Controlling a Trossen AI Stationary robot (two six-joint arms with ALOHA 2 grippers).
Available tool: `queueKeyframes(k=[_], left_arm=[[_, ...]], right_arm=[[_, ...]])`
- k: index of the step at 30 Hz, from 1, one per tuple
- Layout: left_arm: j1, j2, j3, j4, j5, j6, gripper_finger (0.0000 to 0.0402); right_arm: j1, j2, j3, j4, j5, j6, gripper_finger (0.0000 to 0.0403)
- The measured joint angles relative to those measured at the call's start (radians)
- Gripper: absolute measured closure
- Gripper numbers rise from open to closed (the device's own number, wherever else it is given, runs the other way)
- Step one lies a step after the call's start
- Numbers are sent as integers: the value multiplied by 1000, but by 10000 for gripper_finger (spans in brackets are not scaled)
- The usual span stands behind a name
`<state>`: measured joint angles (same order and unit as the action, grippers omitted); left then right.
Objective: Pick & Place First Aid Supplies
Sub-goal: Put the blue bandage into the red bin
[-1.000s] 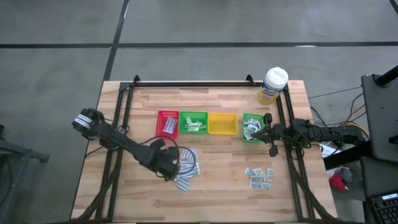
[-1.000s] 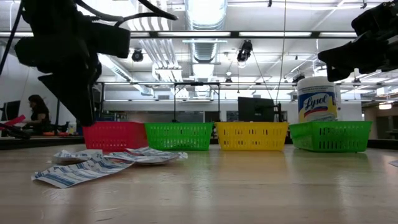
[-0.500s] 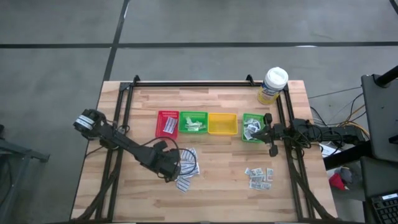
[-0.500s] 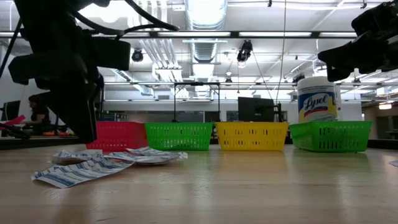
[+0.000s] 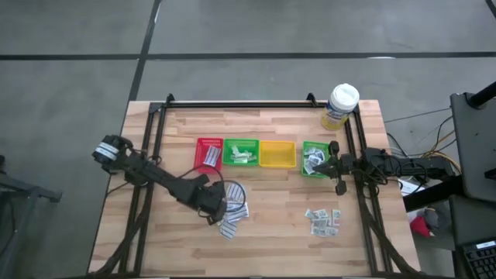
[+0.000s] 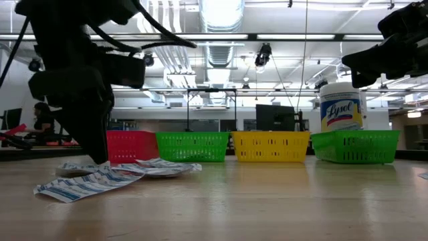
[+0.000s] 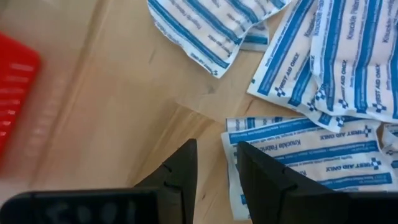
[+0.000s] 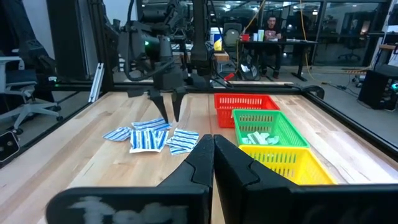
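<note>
My left gripper (image 7: 216, 163) hangs low over the wood table (image 5: 271, 232), its two dark fingers (image 7: 183, 165) parted by a narrow gap with bare wood and the edge of a packet showing between them; nothing is held. From the right wrist view I see the same gripper (image 8: 166, 107) pointing down just above the tabletop, at the far edge of the pile. In the overhead view it (image 5: 211, 208) sits left of centre, at the left edge of the blue-and-white first aid strips (image 5: 233, 208), which lie loosely overlapped on the table, near of the trays. In the left wrist view the strips (image 7: 311, 152) carry blue bands and print reading "FIRST AID ONLY" and "Knuckle".

Outward from there, a row of small trays stands across the middle of the table: a red tray (image 5: 208, 153) with a packet in it, a green tray (image 5: 241, 151) holding pale sachets, a yellow tray (image 5: 277, 154), and a second green tray (image 5: 315, 159) on the right with small grey-white packets inside. A loose group of small grey-white square packets (image 5: 323, 220) lies on the near right of the table, well apart from the strips.

My right gripper (image 5: 335, 167) waits clenched beside the right-hand green tray, its fingers pressed together in its own wrist view (image 8: 213, 155). A white-lidded Lysol tub (image 5: 340, 106) stands at the far right corner.
</note>
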<state>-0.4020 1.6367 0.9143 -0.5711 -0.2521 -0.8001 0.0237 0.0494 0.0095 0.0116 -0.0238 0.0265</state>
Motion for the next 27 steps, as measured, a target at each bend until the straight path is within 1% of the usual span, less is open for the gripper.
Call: queueKeyframes(k=[3,6,12,15,18,25,27], left_arm=[[12,0,-23,47,38,12,294],[20,0,-49,90,54,17,294],[23,-2,-57,100,72,17,294],[23,-2,-59,101,72,13,301],[23,-2,-60,101,69,13,319],[23,-4,-58,96,64,13,386],[23,-5,-54,96,69,12,397]], right_arm=[[0,0,0,0,0,0,394],[0,0,0,0,0,0,394],[0,0,0,0,0,0,394],[0,0,0,0,0,0,394],[0,0,0,0,0,0,394],[0,0,0,0,0,0,394],[0,0,0,0,0,0,394]])
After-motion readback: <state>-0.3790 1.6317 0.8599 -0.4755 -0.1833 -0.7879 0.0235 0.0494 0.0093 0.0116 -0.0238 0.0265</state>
